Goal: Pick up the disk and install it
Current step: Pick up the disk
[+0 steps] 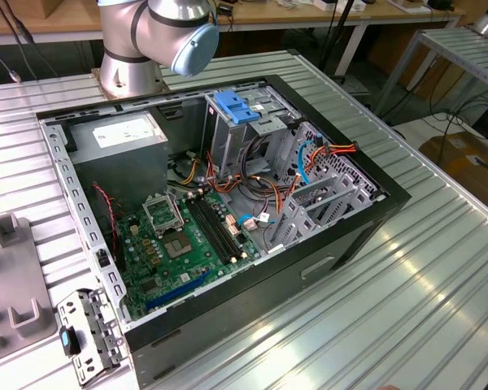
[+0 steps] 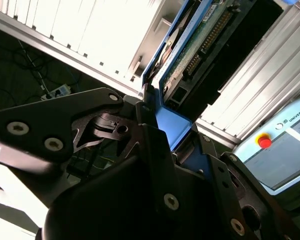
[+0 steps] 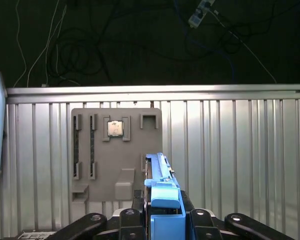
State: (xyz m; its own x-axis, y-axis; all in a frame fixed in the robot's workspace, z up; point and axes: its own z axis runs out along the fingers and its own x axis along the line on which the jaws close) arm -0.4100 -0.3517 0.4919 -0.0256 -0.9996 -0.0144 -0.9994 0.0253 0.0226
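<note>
In both wrist views my gripper (image 3: pixel 162 222) (image 2: pixel 176 136) is shut on the disk (image 3: pixel 159 177) (image 2: pixel 200 45). The disk is held on edge, its blue plastic rail between the black fingers (image 3: pixel 132 220), lifted off the ribbed metal table (image 3: pixel 230 150). The second wrist view shows the disk's green circuit board and connector side. In the exterior view the open computer case (image 1: pixel 342 236) lies on the table, with the grey drive cage with a blue plastic top (image 1: pixel 237 110) at its back. The arm's base (image 1: pixel 150 36) stands behind the case.
A grey fixture tray (image 3: pixel 115 155) holding a processor chip (image 3: pixel 115 128) lies on the table beyond the disk. Inside the case are a power supply (image 1: pixel 122 134), a green motherboard (image 1: pixel 187 236) and loose cables (image 1: pixel 260 175). A metal bracket (image 1: pixel 85 333) lies by the case's front corner.
</note>
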